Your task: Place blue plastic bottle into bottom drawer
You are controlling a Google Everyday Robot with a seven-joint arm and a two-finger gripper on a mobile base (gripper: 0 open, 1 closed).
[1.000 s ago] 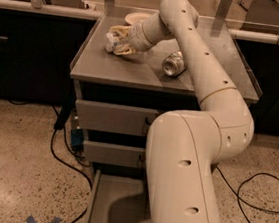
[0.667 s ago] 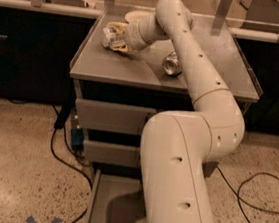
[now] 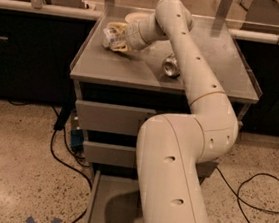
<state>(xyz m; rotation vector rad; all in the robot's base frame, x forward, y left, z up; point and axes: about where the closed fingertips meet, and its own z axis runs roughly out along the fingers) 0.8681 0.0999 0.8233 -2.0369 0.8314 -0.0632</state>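
Note:
The blue plastic bottle [image 3: 109,33], clear with a whitish label, is held at the far left of the cabinet top [image 3: 134,70]. My gripper [image 3: 118,38] is shut on it, just above the surface, and my arm reaches in from the lower right. The bottom drawer [image 3: 111,201] is pulled open below, a shallow grey tray. My arm's lower links hide its right part.
A shiny metal can [image 3: 171,66] lies on the cabinet top beside my forearm. The two upper drawers [image 3: 108,117] are closed. Black cables run over the floor at the left [image 3: 57,149] and right [image 3: 253,192]. Blue tape [image 3: 44,222] marks the floor.
My gripper has moved left and a little farther back across the cabinet top, and the bottle has gone with it. The can has stayed in place.

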